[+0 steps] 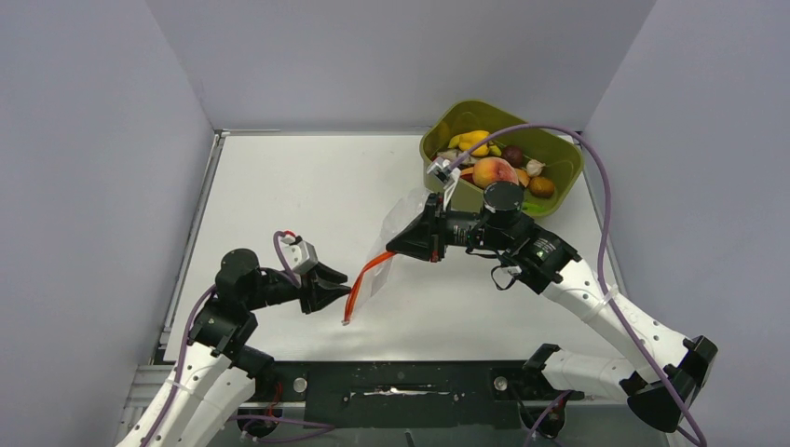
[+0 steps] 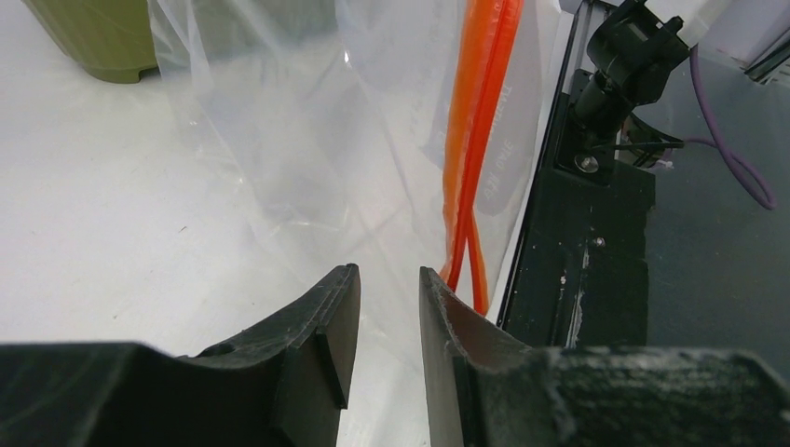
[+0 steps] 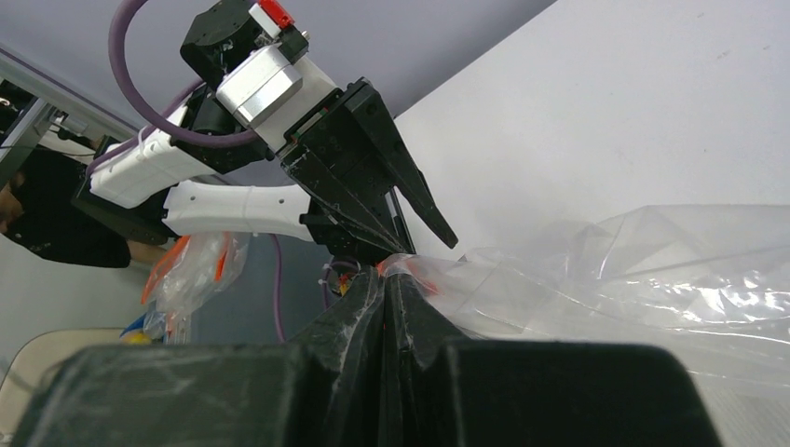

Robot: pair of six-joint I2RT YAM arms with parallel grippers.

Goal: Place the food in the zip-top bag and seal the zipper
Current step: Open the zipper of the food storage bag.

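Bag [image 1: 402,223]: seemingly light, limp, slippery film, held over the counter [image 1: 279,205] with the right jaws clamped on its mouth corner. Left jaws stand apart beside the zipper [image 1: 365,270] (probably the stiffest part, so pinch there). Food [image 1: 496,171] lies in the tub [image 1: 438,140].

Thin, glossy, crinkly plastic on clear zip-top bag [image 2: 307,121]; red-orange zipper strip [image 2: 480,112] smooth plastic; olive-green tub [image 1: 440,138] smooth semi-gloss plastic; white tabletop [image 1: 298,196] matt.
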